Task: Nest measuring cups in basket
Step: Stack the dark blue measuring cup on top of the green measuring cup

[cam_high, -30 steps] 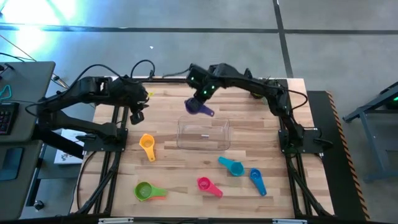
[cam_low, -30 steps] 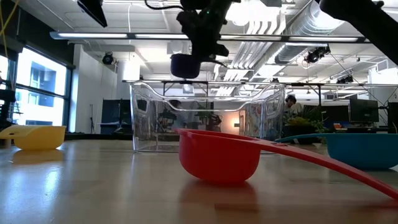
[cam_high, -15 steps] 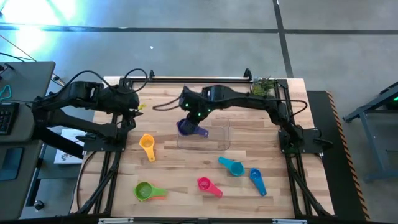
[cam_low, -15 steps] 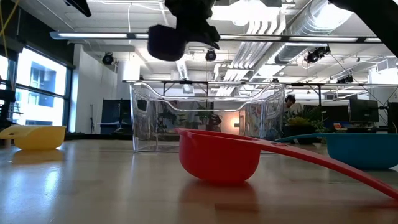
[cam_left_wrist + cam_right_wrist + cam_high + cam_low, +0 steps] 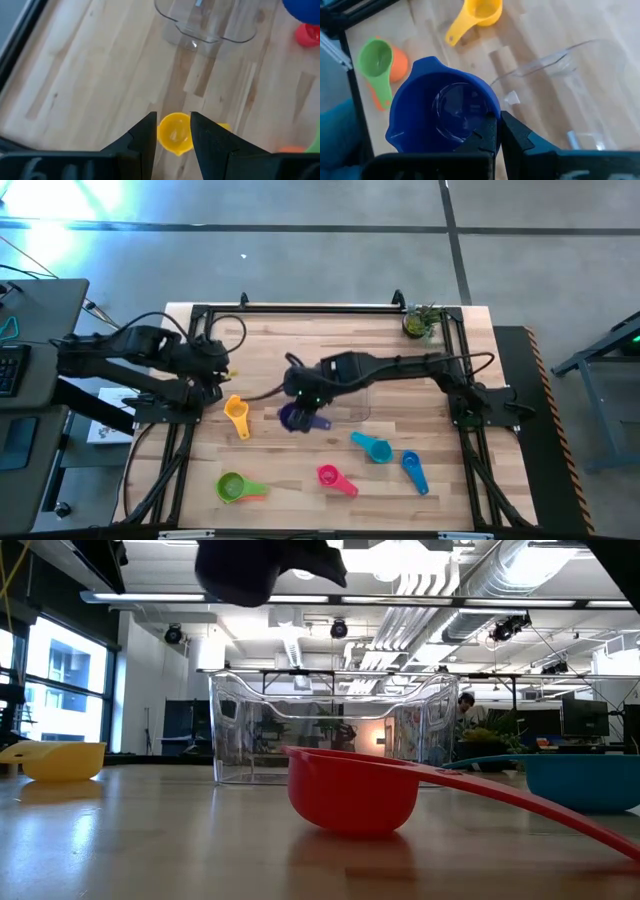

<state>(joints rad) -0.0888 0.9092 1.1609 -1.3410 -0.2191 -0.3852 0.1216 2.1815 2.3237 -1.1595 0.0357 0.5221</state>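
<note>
The right gripper [image 5: 303, 402] is clamped tight on the rim of a purple cup [image 5: 297, 417], which it holds in the air just off the near-left corner of the clear basket [image 5: 345, 402]; in the right wrist view the cup [image 5: 442, 112] sits mouth-up right in front of the closed fingers [image 5: 515, 135], with the basket's rounded wall [image 5: 555, 65] beside it. In the low view the cup [image 5: 240, 570] hangs high above the table, above and to the left of the basket [image 5: 330, 730], which stands empty on the wood. The left gripper [image 5: 213, 373] hovers over the left part of the table with its fingers [image 5: 145, 137] partly apart and nothing between them; the yellow cup [image 5: 175, 132] lies on the table below them. On the table in front of the basket lie a teal cup [image 5: 373, 447], a blue cup [image 5: 414, 470], a pink cup [image 5: 334, 478] and a green cup [image 5: 238, 487]. A small potted plant [image 5: 417, 321] stands at the far right corner.
</note>
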